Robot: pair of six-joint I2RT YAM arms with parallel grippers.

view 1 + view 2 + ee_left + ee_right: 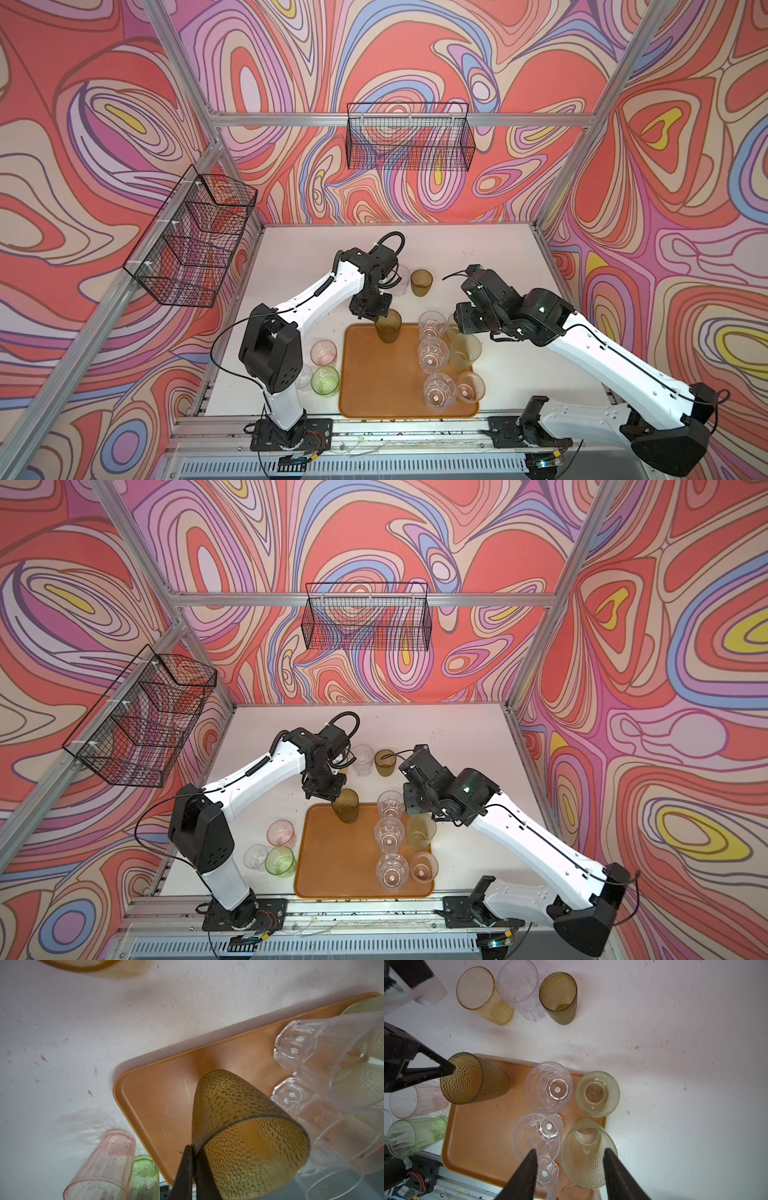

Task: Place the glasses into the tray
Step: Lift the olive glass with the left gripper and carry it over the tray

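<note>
My left gripper (193, 1147) is shut on the rim of a dark olive-brown dimpled glass (388, 326) (239, 1115) (475, 1078), which tilts over the far left corner of the orange-brown tray (374, 374) (162, 1095) (477, 1136). I cannot tell whether its base touches. My right gripper (570, 1152) is open, its fingers empty and well above the glasses at the tray's right edge. Three clear faceted glasses (433, 354) and other glasses stand in the tray's right half.
Left of the tray stand a pink glass (323, 352), a bright green one (325, 380) and a clear one (303, 376). Behind it are an amber (483, 995), a clear (401, 280) and an olive glass (421, 282). Black wire baskets (409, 137) (193, 237) hang on the walls.
</note>
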